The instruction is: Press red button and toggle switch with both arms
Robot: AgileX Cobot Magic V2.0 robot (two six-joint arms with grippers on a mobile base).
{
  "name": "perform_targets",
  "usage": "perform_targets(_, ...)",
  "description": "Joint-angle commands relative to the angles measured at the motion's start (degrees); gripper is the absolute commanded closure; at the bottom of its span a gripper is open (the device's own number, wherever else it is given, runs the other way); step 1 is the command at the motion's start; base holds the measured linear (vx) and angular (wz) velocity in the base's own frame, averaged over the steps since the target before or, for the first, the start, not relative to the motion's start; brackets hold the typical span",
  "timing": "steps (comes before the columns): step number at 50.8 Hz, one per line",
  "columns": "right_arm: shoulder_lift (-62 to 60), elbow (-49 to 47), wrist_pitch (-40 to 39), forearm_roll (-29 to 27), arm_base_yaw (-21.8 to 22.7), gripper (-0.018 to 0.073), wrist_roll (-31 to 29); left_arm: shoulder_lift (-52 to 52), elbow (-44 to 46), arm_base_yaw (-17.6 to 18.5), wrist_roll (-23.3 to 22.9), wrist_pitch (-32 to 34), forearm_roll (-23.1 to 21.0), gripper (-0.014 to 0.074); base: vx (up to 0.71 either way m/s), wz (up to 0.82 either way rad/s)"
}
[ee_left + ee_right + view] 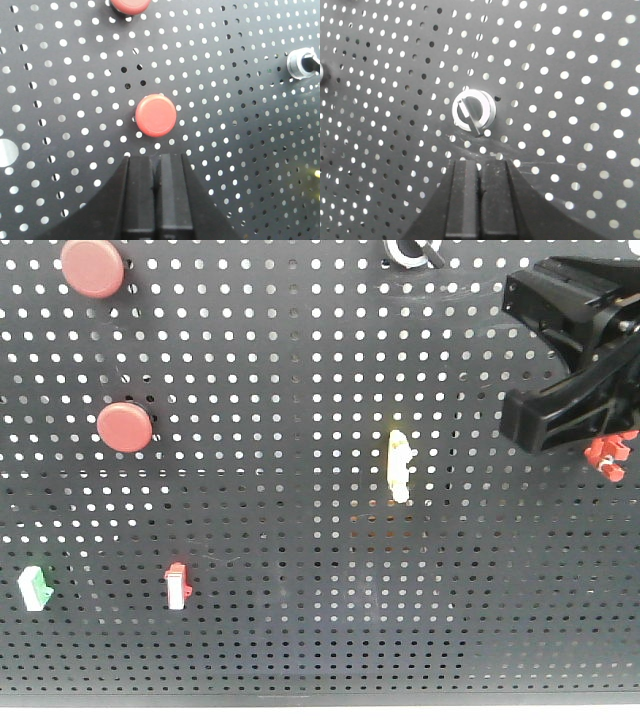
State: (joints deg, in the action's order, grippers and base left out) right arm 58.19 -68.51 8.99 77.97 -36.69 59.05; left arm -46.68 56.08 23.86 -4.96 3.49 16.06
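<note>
The larger red button (92, 265) sits at the pegboard's top left; only its lower rim shows in the left wrist view (130, 4). My left gripper (156, 158) is shut and empty, its tips just below the smaller red button (156, 116), not touching it. It is out of the front view. The red toggle switch (610, 455) is at the right edge, partly hidden by my right gripper (560, 360). In the right wrist view my right gripper (480, 163) is shut and empty, just below a silver ring knob (473, 110).
The smaller red button (125, 427) is below the larger one. A pale yellow lever (399, 465) is mid-board. A red-and-white rocker (177, 586) and a green-and-white switch (35, 589) sit low on the left. A silver knob (410, 250) is at the top.
</note>
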Motion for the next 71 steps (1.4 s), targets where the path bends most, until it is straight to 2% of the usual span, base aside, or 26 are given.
perform_targets(1, -1.0, -1.5, -0.6, 1.2, 0.3, 0.0559, 0.1, 0.3, 1.4, 0.2, -0.4, 3.6, -0.7, 0.0594, 0.0, 0.0)
perform_targets(25, -1.0, -1.5, -0.7, 1.2, 0.3, 0.0559, 0.0, 0.3, 1.0, 0.2, -0.4, 3.9, -0.7, 0.0594, 0.0, 0.0)
perform_targets(29, -1.0, -1.5, -0.7, 1.2, 0.3, 0.0559, 0.0, 1.5, -1.0, -0.1, 1.7, 1.9, -0.7, 0.0594, 0.0, 0.0)
perform_targets(33, -1.0, -1.5, -0.7, 1.2, 0.3, 0.0559, 0.0, 4.4, -5.1, -2.0, 4.2, -0.4, -3.0, 0.0594, 0.0, 0.0)
perform_targets(34, -1.0, -1.5, -0.7, 1.2, 0.3, 0.0559, 0.0, 11.0, -16.3, -8.3, 6.9, -0.9, -11.0, 0.0594, 0.0, 0.0)
perform_targets(42, -1.0, -1.5, -0.7, 1.2, 0.3, 0.0559, 0.0, 19.6, -32.2, -16.5, 7.1, 2.8, -14.8, 0.0594, 0.0, 0.0)
perform_targets(46, -1.0, -1.5, -0.8, 1.2, 0.3, 0.0559, 0.0, 24.4, -40.3, -19.2, 7.1, 5.4, -16.7, 0.0594, 0.0, 0.0)
perform_targets(52, -1.0, -1.5, -0.9, 1.2, 0.3, 0.0559, 0.0, 31.8, -49.9, -21.4, 7.1, 6.9, -18.8, 0.0594, 0.0, 0.0)
perform_targets(60, -1.0, -1.5, -0.9, 1.2, 0.3, 0.0559, 0.0, 41.7, -60.2, -22.3, 7.0, 6.8, -18.7, 0.0594, 0.0, 0.0)
perform_targets(65, -1.0, -1.5, -0.9, 1.2, 0.3, 0.0559, 0.0, 48.8, -59.3, -22.3, 6.9, -4.3, -18.7, 0.0594, 0.0, 0.0)
perform_targets(71, -0.8, -1.5, -1.1, 1.2, 0.3, 0.0559, 0.0, 47.4, -59.3, -22.5, 6.9, -5.3, -18.8, 0.0594, 0.0, 0.0)
